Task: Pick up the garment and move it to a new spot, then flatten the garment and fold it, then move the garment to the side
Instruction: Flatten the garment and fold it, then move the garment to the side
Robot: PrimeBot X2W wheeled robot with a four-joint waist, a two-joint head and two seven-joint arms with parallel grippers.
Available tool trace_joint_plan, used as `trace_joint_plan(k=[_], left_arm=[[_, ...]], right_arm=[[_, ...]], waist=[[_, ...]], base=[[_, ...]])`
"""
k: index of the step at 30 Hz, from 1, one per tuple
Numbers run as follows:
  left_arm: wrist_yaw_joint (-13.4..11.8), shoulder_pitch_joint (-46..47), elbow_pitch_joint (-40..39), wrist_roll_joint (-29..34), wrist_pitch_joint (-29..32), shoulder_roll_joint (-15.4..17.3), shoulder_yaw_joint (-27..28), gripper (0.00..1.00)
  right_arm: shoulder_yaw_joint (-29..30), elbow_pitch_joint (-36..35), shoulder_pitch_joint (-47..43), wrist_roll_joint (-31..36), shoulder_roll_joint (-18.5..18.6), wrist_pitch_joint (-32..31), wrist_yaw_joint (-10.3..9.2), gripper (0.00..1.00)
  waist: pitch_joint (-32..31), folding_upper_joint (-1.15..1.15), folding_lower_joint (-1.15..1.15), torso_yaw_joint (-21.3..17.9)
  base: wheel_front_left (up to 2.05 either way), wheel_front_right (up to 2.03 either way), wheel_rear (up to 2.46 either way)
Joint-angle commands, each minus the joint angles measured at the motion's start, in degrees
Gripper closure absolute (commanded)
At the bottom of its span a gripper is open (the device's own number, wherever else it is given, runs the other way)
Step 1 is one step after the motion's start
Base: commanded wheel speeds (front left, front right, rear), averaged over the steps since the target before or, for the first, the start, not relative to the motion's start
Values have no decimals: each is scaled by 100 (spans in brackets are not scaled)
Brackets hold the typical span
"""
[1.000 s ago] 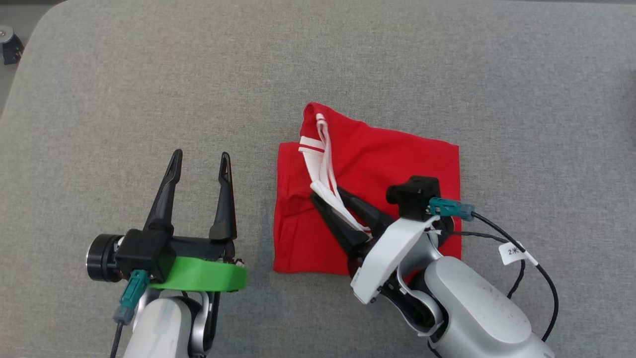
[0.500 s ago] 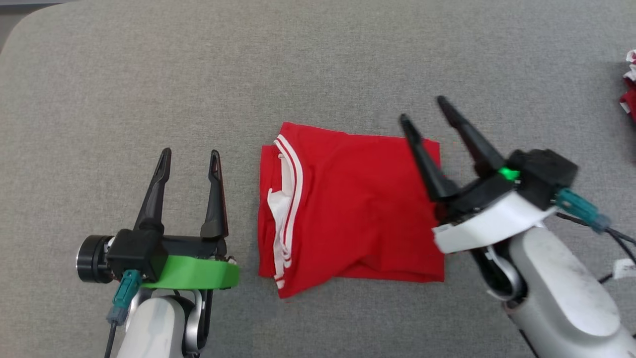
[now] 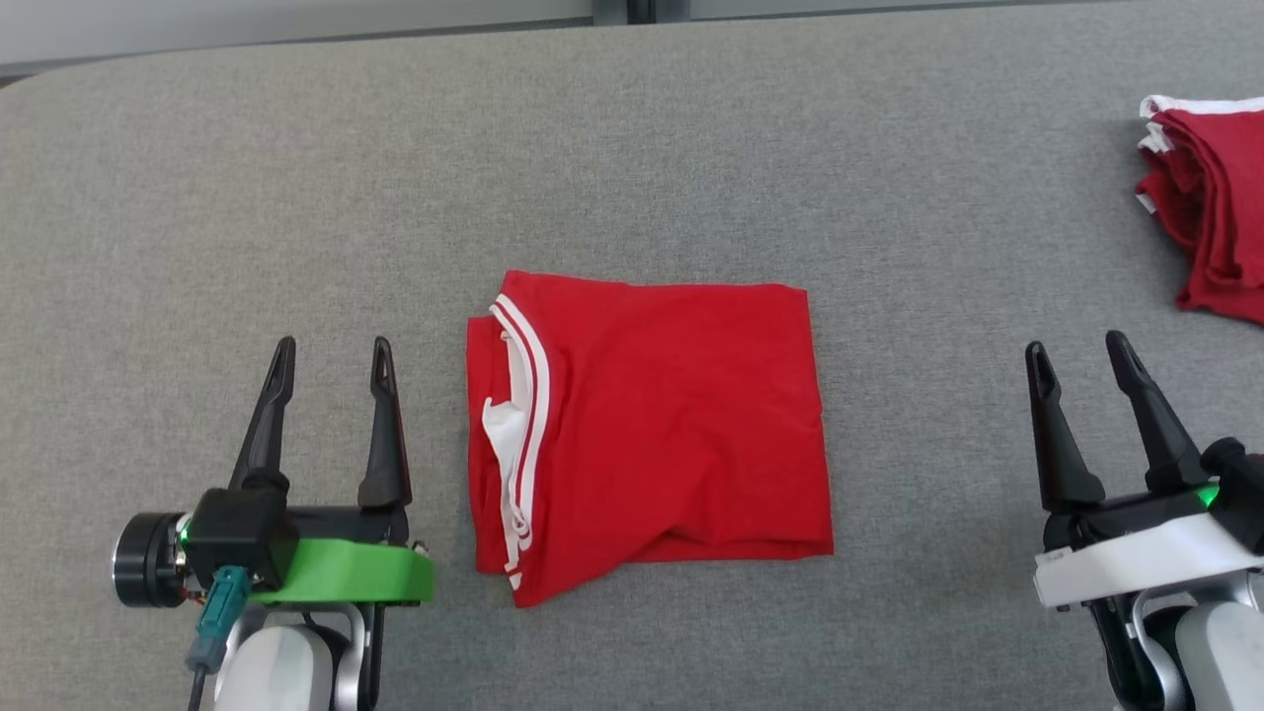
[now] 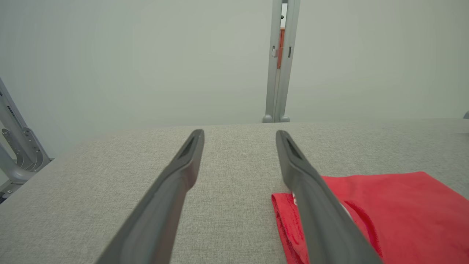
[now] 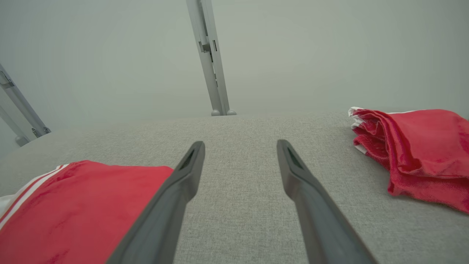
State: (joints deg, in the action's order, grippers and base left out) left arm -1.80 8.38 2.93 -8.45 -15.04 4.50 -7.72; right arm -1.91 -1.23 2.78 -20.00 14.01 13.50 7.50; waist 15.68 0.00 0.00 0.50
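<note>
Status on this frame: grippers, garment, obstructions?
Open, empty: left gripper, right gripper, one either side. Folded red garment flat on grey surface. Second red pile far right, apart from it.

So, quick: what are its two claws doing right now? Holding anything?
Left claw: open, holding nothing.
Right claw: open, holding nothing; the garment lies on its own between them.

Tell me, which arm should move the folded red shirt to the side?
Probably the right. The stack of red garments lies on that side, and the open right tool sits between it and the folded red shirt. The open left tool is nearer the shirt but farther from the stack.
</note>
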Motion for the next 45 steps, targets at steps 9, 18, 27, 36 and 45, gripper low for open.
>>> trace_joint_plan(k=[9,18,27,36,45], left_arm=[[54,-594,255,32,-16,182,11,0],[34,-1004,437,-52,-6,240,-17,0],[-18,-1150,603,-144,49,278,-7,0],[-65,-1150,664,-201,43,322,16,0],[-118,-1028,655,-206,30,336,-1,0]], right_arm=[[-3,-219,-669,173,-214,-245,-4,0],[100,-447,-1070,312,-328,-451,-4,0],[227,-677,-1352,405,-457,-624,-3,0],[264,-768,-1418,418,-506,-661,-4,0],[327,-798,-1402,406,-498,-672,-3,0]], waist=[[-864,0,0,-142],[-1294,0,0,-185],[-1540,0,0,-185],[-1590,0,0,-183],[-1522,0,0,-159]], base=[[0,0,0],[0,0,0],[0,0,0],[0,0,0],[0,0,0]])
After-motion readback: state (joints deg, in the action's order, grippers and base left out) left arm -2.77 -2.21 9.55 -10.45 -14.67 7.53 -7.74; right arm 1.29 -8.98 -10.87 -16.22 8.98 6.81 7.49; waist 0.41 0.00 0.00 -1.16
